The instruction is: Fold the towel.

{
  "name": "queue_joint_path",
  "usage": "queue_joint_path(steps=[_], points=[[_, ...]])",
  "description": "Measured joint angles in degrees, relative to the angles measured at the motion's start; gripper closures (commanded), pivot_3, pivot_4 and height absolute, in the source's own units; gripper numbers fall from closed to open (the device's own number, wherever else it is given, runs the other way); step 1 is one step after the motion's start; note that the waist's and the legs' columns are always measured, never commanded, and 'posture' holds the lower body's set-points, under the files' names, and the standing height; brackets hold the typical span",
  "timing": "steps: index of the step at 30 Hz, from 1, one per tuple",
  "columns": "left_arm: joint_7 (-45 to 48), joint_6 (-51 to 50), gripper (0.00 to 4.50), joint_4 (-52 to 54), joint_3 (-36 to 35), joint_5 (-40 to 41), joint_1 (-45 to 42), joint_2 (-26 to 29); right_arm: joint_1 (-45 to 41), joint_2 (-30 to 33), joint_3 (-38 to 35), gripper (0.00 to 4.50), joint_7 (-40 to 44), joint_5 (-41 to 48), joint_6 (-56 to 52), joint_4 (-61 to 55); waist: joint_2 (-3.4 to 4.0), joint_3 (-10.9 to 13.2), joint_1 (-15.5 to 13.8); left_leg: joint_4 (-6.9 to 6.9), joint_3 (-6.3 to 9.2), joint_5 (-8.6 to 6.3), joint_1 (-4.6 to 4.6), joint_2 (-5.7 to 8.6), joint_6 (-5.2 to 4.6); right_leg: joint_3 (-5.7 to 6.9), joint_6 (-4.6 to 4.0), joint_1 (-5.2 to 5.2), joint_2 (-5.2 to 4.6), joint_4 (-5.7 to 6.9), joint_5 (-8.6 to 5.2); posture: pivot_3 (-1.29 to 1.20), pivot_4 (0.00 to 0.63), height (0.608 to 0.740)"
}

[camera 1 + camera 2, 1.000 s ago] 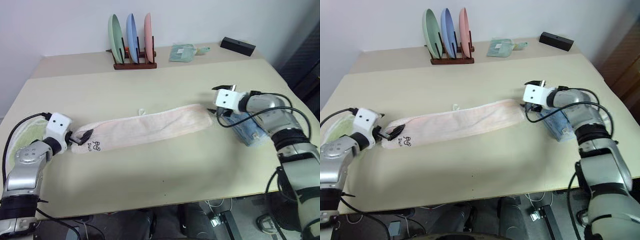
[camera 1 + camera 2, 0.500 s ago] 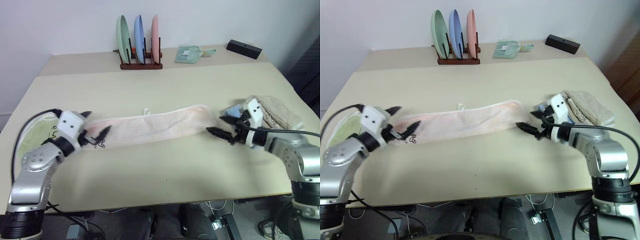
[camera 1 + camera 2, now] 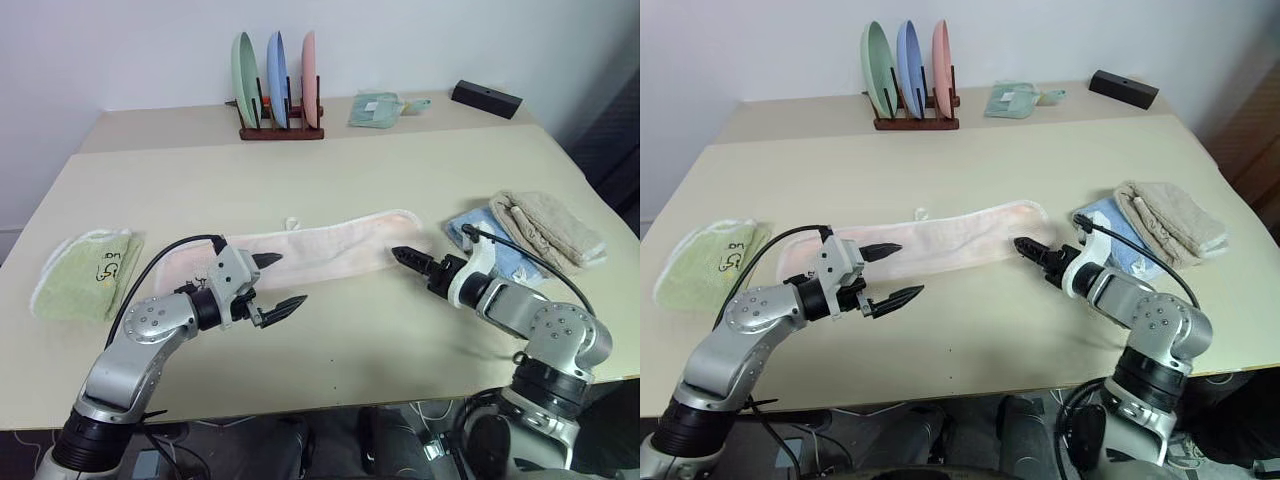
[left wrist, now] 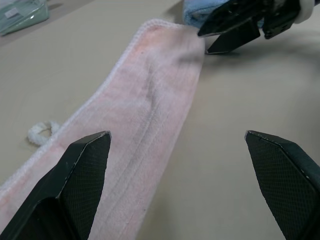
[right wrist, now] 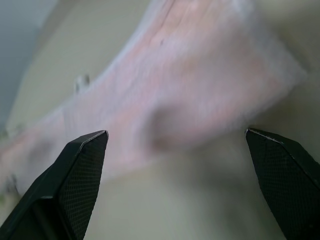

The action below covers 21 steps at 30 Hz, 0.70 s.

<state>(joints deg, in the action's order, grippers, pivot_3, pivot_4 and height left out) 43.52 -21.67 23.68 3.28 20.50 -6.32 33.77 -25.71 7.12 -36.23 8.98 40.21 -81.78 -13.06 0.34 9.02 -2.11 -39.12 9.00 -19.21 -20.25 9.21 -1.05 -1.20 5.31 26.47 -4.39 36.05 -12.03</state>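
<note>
The towel [image 3: 335, 248], long and pale pink with whitish edging, lies flat and stretched across the middle of the table, its small loop [image 3: 291, 222] on the far edge. My left gripper [image 3: 286, 279] hovers open just in front of the towel's left half, one finger over its near edge. The left arm's cable crosses the towel's left end. At the towel's right end my right gripper [image 3: 400, 255] points at the corner, low over the table and open, holding nothing. The left wrist view shows the towel [image 4: 150, 100] running toward the right gripper [image 4: 227, 32]. The towel's end [image 5: 190, 85] lies just beyond my right fingertips.
A folded light green towel [image 3: 85, 272] lies at the left edge. A beige towel [image 3: 550, 225] and a blue cloth [image 3: 482, 235] lie at the right. At the back stand a plate rack [image 3: 280, 85], a packet [image 3: 375, 108] and a black box [image 3: 485, 97].
My left gripper has swung right from the towel's left end to its front middle. My right gripper has rolled over and dropped back beside the towel's right end. The towel lies as before.
</note>
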Motion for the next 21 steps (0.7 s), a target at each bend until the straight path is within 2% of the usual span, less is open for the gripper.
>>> queue_joint_path(steps=[2,5,8,11,12,21], points=[[-0.08,-0.31,0.08,0.0,-0.01,0.03,0.01,-0.07,-0.46,-0.61,-1.06,0.02,-1.3,0.19,-0.13,0.19,-0.01,-0.01,-0.05,0.0,0.01,0.0,-0.01,0.0,0.0,0.01,0.0,0.0,0.0,0.0,0.0,0.0,0.15,0.74],[-0.45,-0.36,0.08,0.07,-0.27,0.01,0.58,-0.24,-3.33,-2.92,-3.09,0.91,-4.8,0.12,1.36,4.0,-0.03,-0.06,0.2,-0.01,-0.05,0.0,0.09,0.0,0.0,-0.02,0.0,-0.06,0.0,0.01,0.0,0.0,0.15,0.74],[-1.42,-0.32,0.08,0.74,-0.47,-0.02,2.21,-0.49,-8.34,-6.06,-6.26,2.44,-10.77,-1.11,6.47,11.09,-0.01,-0.1,1.13,0.08,-0.03,0.01,0.12,-0.01,0.01,-0.04,-0.01,-0.05,0.02,0.06,0.0,0.0,0.15,0.74],[-2.04,-0.33,0.08,1.17,-0.79,0.02,3.46,-0.52,-8.72,-6.3,-6.92,4.04,-12.83,-0.78,9.21,12.97,0.01,-0.11,1.35,0.09,-0.03,0.01,0.06,-0.01,0.0,-0.02,-0.01,-0.01,0.0,0.02,0.0,0.0,0.15,0.74],[-2.28,-0.33,0.08,1.22,-0.83,0.03,3.68,-0.64,-9.08,-6.32,-6.91,4.44,-13.24,-0.53,10.13,13.08,-0.01,-0.13,1.43,0.08,-0.04,0.01,0.08,-0.01,0.0,-0.02,0.0,-0.04,0.0,0.01,0.0,0.0,0.15,0.74],[-2.48,-0.23,0.08,1.8,-0.71,0.01,4.44,-0.81,-7.36,-4.27,-5.07,4.44,-15.1,1.91,11.73,11.49,-0.04,-0.19,1.32,0.08,-0.03,0.0,0.0,0.0,-0.01,-0.01,0.0,0.02,0.0,-0.01,0.0,0.0,0.15,0.74]])
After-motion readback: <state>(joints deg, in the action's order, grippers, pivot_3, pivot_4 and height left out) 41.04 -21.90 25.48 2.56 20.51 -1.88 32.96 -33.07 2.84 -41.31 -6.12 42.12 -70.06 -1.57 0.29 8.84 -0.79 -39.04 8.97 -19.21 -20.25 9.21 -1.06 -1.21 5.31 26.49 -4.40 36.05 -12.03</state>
